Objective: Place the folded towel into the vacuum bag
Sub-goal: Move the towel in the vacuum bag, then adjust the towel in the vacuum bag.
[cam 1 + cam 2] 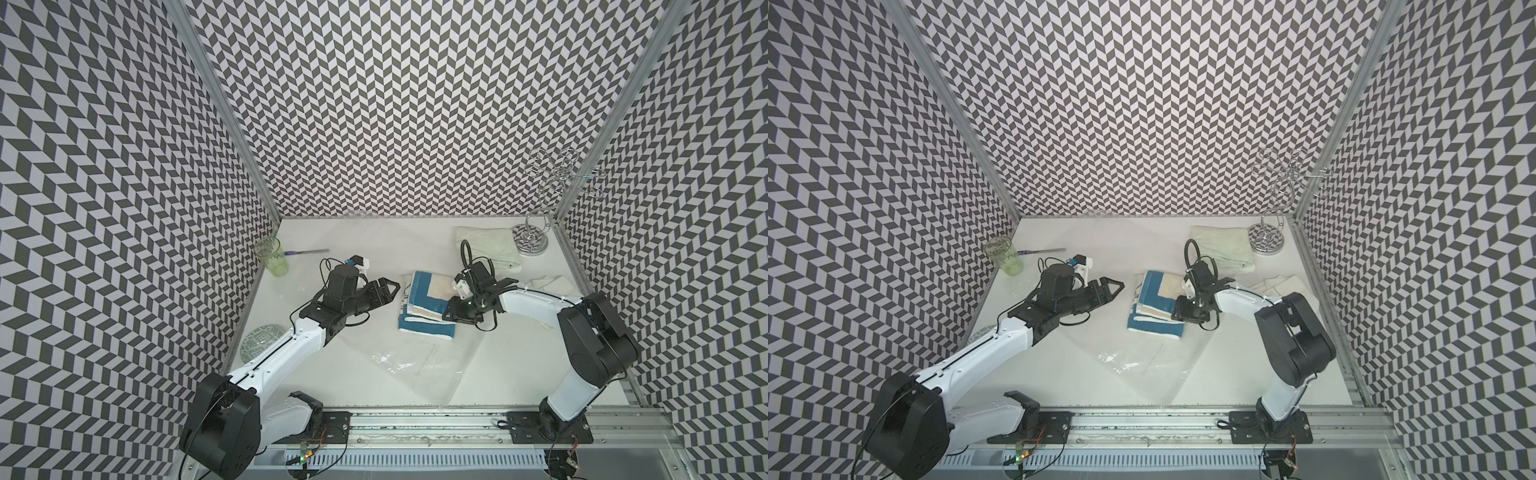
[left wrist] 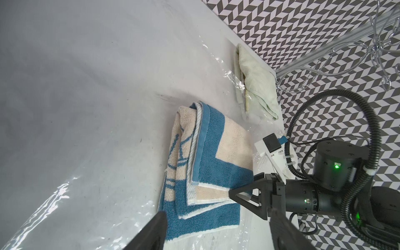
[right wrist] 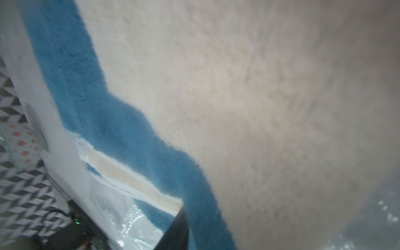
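Observation:
The folded towel (image 1: 428, 307) (image 1: 1156, 305) (image 2: 205, 162), blue and beige, lies flat mid-table on the vacuum bag (image 1: 415, 361) (image 1: 1142, 361) (image 2: 43, 205), a clear glossy film spread round it. I cannot tell whether the towel is between the bag's layers. My right gripper (image 1: 451, 309) (image 2: 244, 192) is at the towel's right edge. In the right wrist view the towel (image 3: 238, 108) fills the picture and drapes over one dark finger (image 3: 175, 231), hiding the other. My left gripper (image 1: 392, 286) (image 2: 217, 214) stands open just left of the towel, holding nothing.
A green glass (image 1: 272, 257) and a thin tool (image 1: 307, 252) sit at the back left. A patterned plate (image 1: 259, 340) lies under the left arm. At the back right are a pale green cloth (image 1: 486, 245), a chrome wire stand (image 1: 532, 237) and a white cloth (image 1: 548, 282).

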You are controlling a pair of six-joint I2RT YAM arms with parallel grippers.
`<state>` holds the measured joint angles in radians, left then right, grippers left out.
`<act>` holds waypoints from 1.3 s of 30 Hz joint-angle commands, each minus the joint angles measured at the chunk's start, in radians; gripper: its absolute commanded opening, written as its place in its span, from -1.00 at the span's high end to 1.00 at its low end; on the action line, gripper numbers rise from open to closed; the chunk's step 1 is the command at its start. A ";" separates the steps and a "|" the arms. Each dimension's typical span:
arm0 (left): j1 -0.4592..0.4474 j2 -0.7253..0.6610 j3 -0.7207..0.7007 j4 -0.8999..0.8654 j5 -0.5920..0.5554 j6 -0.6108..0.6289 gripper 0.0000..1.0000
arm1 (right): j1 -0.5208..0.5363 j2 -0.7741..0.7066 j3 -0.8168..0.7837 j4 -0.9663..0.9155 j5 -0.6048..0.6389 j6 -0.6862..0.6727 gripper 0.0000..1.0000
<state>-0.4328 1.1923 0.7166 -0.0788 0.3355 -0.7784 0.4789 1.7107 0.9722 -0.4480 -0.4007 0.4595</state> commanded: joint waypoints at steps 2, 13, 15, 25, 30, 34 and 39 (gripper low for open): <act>-0.006 0.001 -0.021 0.075 -0.007 -0.007 -0.52 | -0.023 -0.087 0.027 -0.032 0.002 -0.018 -0.41; -0.021 0.049 -0.159 0.191 0.067 -0.037 -0.40 | -0.097 -0.246 -0.110 0.048 -0.123 0.175 -0.21; -0.021 0.069 -0.169 0.203 0.086 -0.038 -0.39 | -0.097 -0.218 -0.104 0.056 -0.116 0.183 -0.14; -0.020 0.097 -0.253 0.288 0.103 -0.071 -0.37 | -0.086 -0.129 -0.092 0.093 -0.123 0.187 0.30; -0.020 0.101 -0.267 0.300 0.103 -0.073 -0.37 | -0.080 -0.118 -0.082 0.057 -0.064 0.173 0.15; -0.021 0.098 -0.274 0.305 0.103 -0.073 -0.36 | -0.075 -0.127 -0.070 0.011 0.011 0.151 0.06; -0.020 0.113 -0.279 0.319 0.109 -0.075 -0.36 | -0.058 -0.108 -0.071 0.011 0.022 0.143 0.04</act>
<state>-0.4458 1.2919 0.4519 0.2012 0.4328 -0.8547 0.4091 1.5913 0.8845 -0.4423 -0.4095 0.6128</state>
